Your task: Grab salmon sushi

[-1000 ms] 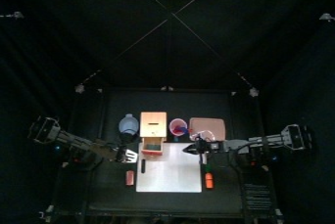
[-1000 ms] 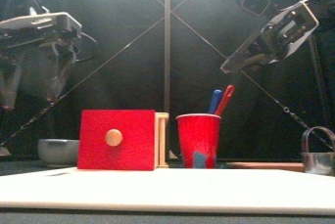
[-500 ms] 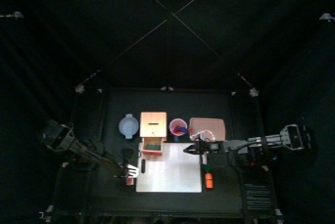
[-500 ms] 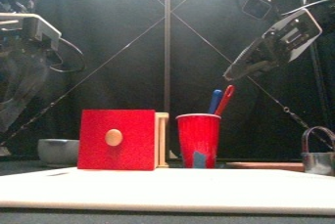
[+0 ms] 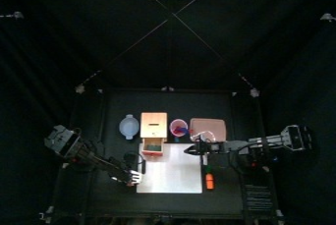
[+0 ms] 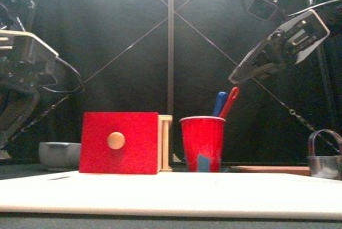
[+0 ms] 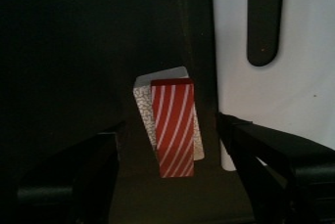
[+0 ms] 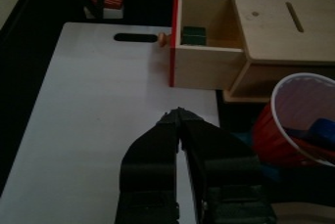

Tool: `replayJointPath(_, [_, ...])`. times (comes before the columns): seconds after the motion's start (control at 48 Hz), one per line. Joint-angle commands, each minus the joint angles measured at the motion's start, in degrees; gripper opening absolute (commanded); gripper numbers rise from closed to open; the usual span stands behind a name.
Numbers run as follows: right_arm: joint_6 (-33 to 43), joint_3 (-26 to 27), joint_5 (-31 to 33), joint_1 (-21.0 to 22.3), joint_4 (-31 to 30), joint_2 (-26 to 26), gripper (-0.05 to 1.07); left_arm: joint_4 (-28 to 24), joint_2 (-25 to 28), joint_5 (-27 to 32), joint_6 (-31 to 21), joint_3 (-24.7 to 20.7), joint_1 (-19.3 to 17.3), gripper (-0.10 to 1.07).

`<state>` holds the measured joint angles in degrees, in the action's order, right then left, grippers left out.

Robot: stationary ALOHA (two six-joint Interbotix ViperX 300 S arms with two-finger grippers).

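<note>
Red-striped salmon sushi [image 7: 173, 128] sits framed by the left gripper [image 7: 177, 164], jaws spread; right gripper [image 8: 179, 130] idles pressed together.

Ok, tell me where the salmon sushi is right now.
The salmon sushi lies on the black table beside the white board's left edge, at the table's front left. The left wrist view frames it between the open left gripper's jaws.

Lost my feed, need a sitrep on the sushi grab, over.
Left gripper open, jaws flanking sushi, not closed. Right gripper shut, hovering over board. Nothing blocking.
</note>
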<state>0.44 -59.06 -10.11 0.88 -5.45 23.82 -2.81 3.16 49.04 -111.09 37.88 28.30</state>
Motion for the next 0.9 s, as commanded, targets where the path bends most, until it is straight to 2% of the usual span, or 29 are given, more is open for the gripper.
replayJointPath(0.0, [0.18, 0.53, -0.53, -0.09, 0.09, 0.53, 0.03, -0.18, -0.18, -0.09, -0.26, -0.35, 0.09, 0.94])
replayJointPath(0.292, [0.18, 0.09, -0.53, -0.18, 0.35, 0.62, 0.03, -0.44, 0.18, -1.58, -1.23, 0.44, -0.09, 0.73])
replayJointPath(0.438, [0.18, -0.09, -0.53, -0.18, 0.35, 0.88, 0.03, -1.85, -1.58, -1.58, 0.18, 0.62, -0.26, 0.7])
replayJointPath(0.708, [0.26, 0.0, -0.35, -0.18, 0.35, 0.97, 0.03, -12.48, -13.1, 1.67, 4.57, 1.67, -2.2, 0.69])
replayJointPath(0.875, [0.26, 0.09, -0.18, -0.18, 1.05, 1.05, 0.03, -17.23, -21.27, 3.16, 14.41, 4.04, -7.56, 0.69])
